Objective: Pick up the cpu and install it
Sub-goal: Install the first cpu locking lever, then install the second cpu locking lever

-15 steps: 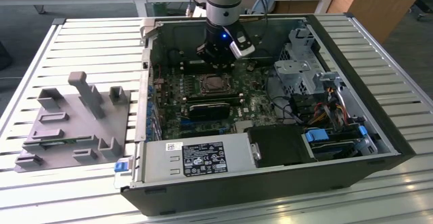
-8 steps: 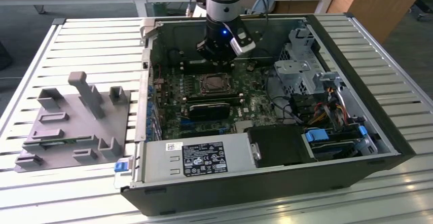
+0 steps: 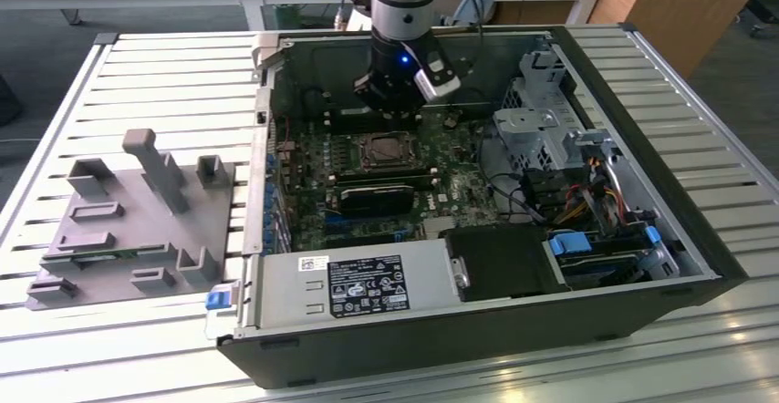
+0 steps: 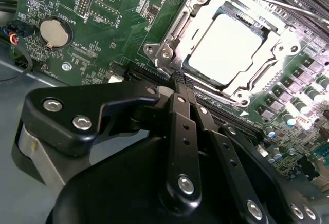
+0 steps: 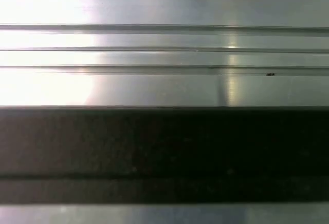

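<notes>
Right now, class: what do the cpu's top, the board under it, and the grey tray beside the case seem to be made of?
The cpu top looks like bare metal, satin silver, throwing back a bright glare. The board looks like green lacquered laminate with printed traces and soldered parts. The tray looks like matte grey plastic, perhaps printed: dull, even colour, no shine.

The arm [image 3: 402,2] is held upright, wrist pointed straight down, and the gripper [image 4: 181,82] is seen in the second wrist view with its black fingers [image 4: 180,126] drawn close together, nothing being held between the tips.
</notes>
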